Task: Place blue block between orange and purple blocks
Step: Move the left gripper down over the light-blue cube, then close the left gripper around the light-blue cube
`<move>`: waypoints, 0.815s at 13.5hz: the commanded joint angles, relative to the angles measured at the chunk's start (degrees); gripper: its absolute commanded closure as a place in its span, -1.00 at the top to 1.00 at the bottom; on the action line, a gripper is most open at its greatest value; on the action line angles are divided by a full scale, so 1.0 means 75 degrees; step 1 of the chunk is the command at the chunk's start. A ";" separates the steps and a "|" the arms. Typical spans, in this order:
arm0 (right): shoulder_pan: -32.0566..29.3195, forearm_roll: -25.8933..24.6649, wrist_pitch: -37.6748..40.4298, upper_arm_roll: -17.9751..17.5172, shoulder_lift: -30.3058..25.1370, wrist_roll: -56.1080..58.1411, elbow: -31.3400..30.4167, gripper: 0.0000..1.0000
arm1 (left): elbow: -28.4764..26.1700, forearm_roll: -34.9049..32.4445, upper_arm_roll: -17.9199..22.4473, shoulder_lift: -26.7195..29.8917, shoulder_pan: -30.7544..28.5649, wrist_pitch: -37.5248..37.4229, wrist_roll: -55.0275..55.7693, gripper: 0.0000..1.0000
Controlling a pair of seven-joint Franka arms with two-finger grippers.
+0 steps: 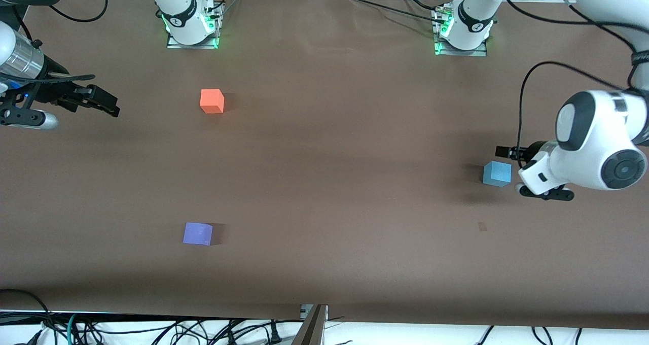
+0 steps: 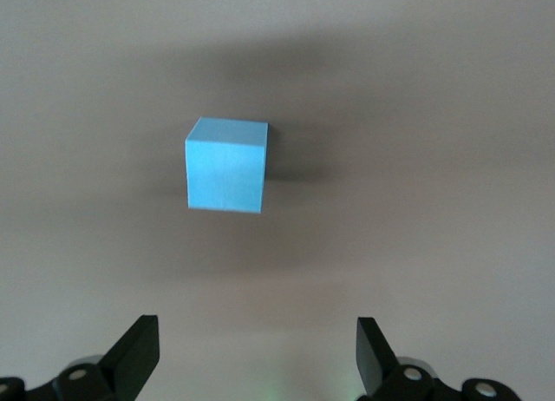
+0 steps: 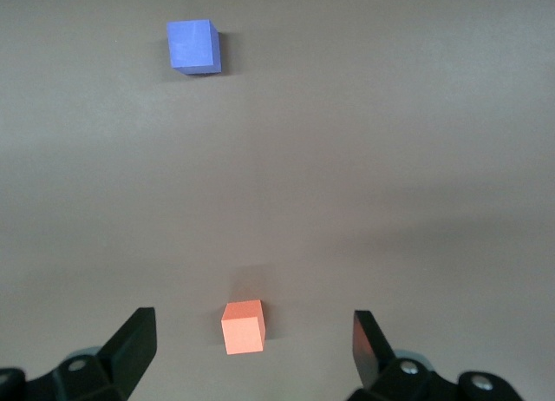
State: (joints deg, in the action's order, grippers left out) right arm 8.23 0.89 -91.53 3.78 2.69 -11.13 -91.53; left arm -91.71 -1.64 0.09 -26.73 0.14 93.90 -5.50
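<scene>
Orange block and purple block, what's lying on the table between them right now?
Nothing: only bare table lies between the orange block and the purple block, as the front and right wrist views show.

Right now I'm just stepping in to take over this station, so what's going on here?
The left claw hangs open beside the blue block, which sits on the table at the left arm's end; nothing is gripped yet. The orange block and purple block lie toward the right arm's end, the purple one nearer the front camera, with bare table between them. The right claw waits open at that end of the table.
</scene>
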 commanded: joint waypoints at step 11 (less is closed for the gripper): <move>-0.0136 0.0022 -0.0042 -0.0129 -0.0100 0.0031 -0.0089 1.00 | -0.1939 0.0160 -0.0070 -0.0256 -0.0523 0.3332 -0.1376 1.00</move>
State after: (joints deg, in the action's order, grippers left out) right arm 8.23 0.89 -91.53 3.76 2.68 -11.13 -91.54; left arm -104.58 -1.42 -0.26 -28.61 -3.86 115.50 -14.32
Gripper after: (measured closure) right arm 0.000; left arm 0.000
